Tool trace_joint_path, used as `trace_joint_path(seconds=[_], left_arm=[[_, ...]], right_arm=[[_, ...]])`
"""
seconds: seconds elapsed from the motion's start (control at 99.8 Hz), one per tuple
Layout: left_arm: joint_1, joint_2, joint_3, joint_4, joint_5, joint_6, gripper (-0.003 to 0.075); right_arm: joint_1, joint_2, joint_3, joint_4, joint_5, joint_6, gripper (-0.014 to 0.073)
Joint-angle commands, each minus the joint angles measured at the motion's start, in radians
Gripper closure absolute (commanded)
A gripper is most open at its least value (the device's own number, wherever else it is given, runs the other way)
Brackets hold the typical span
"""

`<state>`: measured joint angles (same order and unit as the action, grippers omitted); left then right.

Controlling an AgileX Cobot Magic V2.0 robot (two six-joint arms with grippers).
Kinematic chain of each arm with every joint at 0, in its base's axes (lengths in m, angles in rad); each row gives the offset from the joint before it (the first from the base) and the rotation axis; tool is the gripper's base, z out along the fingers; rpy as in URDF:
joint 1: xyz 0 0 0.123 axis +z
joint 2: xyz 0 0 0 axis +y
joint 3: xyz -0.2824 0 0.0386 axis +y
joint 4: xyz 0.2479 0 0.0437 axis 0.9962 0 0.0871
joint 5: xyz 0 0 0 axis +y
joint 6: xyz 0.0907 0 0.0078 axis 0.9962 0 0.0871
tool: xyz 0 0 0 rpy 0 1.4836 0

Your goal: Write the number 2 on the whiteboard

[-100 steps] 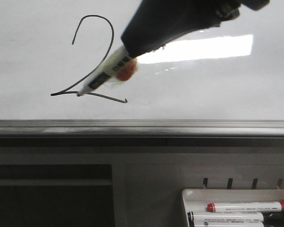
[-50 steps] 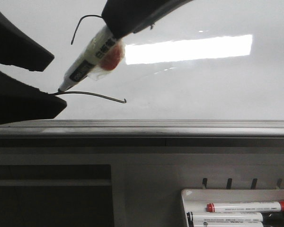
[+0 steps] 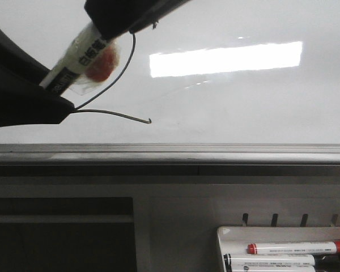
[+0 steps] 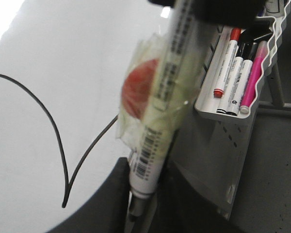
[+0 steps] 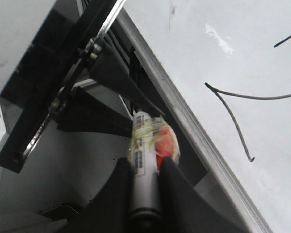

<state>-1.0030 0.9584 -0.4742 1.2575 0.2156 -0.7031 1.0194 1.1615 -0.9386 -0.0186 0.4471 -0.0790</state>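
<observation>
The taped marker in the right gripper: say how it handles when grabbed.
The taped marker looks stiff and light: it juts straight from the right gripper. Its round barrel would likely roll if released; the crumpled tape may add grip.

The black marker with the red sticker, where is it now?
In the front view, the marker is at the upper left before the whiteboard, held by the right hand, its tip meeting the left hand beside the number 2.
</observation>
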Motion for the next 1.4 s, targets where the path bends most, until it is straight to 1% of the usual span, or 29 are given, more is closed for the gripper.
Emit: trace_joint_path(seconds=[0.0, 0.321, 0.381, 0.431, 0.451, 0.481, 0.501, 0.511, 0.521, 0.551, 0.571, 0.581, 0.621, 0.641, 0.681, 0.731, 0.751, 0.802, 0.872, 0.922, 1.022, 1.072, 1.152, 1.282, 1.393], left_arm=[[-0.005, -0.006, -0.033, 0.012, -0.014, -0.014, 0.0737], [-0.005, -0.006, -0.033, 0.010, -0.024, -0.014, 0.0741], [-0.005, -0.006, -0.033, 0.010, -0.022, -0.014, 0.0741], [-0.005, -0.006, -0.033, 0.002, -0.022, -0.023, 0.0741], [-0.005, -0.006, -0.033, -0.001, -0.020, -0.037, 0.0741], [-0.005, -0.006, -0.033, -0.003, -0.015, -0.065, 0.0741], [-0.005, -0.006, -0.033, -0.003, -0.009, -0.089, 0.0741], [-0.005, -0.006, -0.033, -0.003, -0.007, -0.097, 0.0741], [-0.005, -0.006, -0.033, -0.003, -0.003, -0.115, 0.0741], [-0.005, -0.006, -0.033, -0.003, 0.010, -0.149, 0.0741], [-0.005, -0.006, -0.033, -0.003, 0.022, -0.176, 0.0741], [-0.005, -0.006, -0.033, -0.003, 0.026, -0.185, 0.0741], [-0.005, -0.006, -0.033, -0.001, 0.065, -0.244, 0.0741], [-0.005, -0.006, -0.033, 0.001, 0.091, -0.282, 0.0741], [-0.005, -0.006, -0.033, 0.014, 0.154, -0.362, 0.0741], [-0.005, -0.006, -0.033, 0.047, 0.227, -0.509, 0.0741], [-0.005, -0.006, -0.033, 0.058, 0.252, -0.544, 0.0741], [-0.005, -0.006, -0.033, 0.086, 0.289, -0.674, 0.0741], [0.000, -0.002, -0.033, 0.123, 0.298, -0.833, 0.0741], [0.015, 0.005, -0.033, 0.125, 0.294, -0.918, 0.0741], [0.078, 0.044, -0.033, 0.121, 0.279, -1.043, 0.0741], [0.123, 0.061, -0.033, 0.123, 0.234, -1.081, 0.0741], [0.218, 0.084, -0.033, 0.127, 0.105, -1.113, 0.0741], [0.371, 0.117, -0.033, 0.127, -0.040, -1.113, 0.0741], [0.501, 0.134, -0.033, 0.127, -0.202, -1.113, 0.0741]], right_arm=[[0.000, -0.026, -0.036, 0.004, -0.071, -0.014, 0.0655], [0.000, -0.026, -0.036, 0.011, -0.079, -0.014, 0.0654], [0.000, -0.026, -0.036, 0.011, -0.075, -0.014, 0.0633], [0.000, -0.026, -0.036, 0.011, -0.074, -0.014, 0.0565], [0.000, -0.026, -0.036, 0.011, -0.074, -0.014, 0.0519], [0.000, -0.026, -0.036, 0.011, -0.079, -0.014, 0.0425], [0.000, -0.026, -0.036, 0.011, -0.084, -0.014, 0.0382], [0.000, -0.026, -0.036, 0.011, -0.086, -0.014, 0.0339], [0.000, -0.026, -0.036, 0.011, -0.091, -0.014, 0.0317], [-0.007, -0.026, -0.036, 0.011, -0.103, -0.014, 0.0211], [-0.011, -0.026, -0.036, 0.011, -0.114, -0.014, 0.0172], [-0.013, -0.026, -0.036, 0.011, -0.118, -0.014, 0.0136], [-0.029, -0.026, -0.036, 0.011, -0.146, -0.007, 0.0062], [-0.035, -0.026, -0.036, 0.011, -0.163, 0.004, 0.0052], [-0.056, -0.028, -0.036, 0.011, -0.189, 0.014, 0.0050], [-0.077, -0.030, -0.036, 0.011, -0.219, 0.014, 0.0065], [-0.088, -0.029, -0.036, 0.011, -0.225, 0.014, 0.0074], [-0.102, -0.029, -0.036, 0.011, -0.241, 0.014, 0.0093], [-0.117, -0.029, -0.036, 0.011, -0.242, 0.014, 0.0111], [-0.117, -0.029, -0.036, 0.011, -0.235, 0.014, 0.0111], [-0.117, -0.029, -0.036, 0.011, -0.228, 0.014, 0.0111], [-0.117, -0.029, -0.036, 0.011, -0.226, 0.014, 0.0112], [-0.117, -0.029, -0.036, 0.011, -0.216, 0.014, 0.0111], [-0.117, -0.029, -0.036, 0.011, -0.204, 0.014, 0.0112], [-0.117, -0.029, -0.036, 0.011, -0.201, 0.014, 0.0112]])
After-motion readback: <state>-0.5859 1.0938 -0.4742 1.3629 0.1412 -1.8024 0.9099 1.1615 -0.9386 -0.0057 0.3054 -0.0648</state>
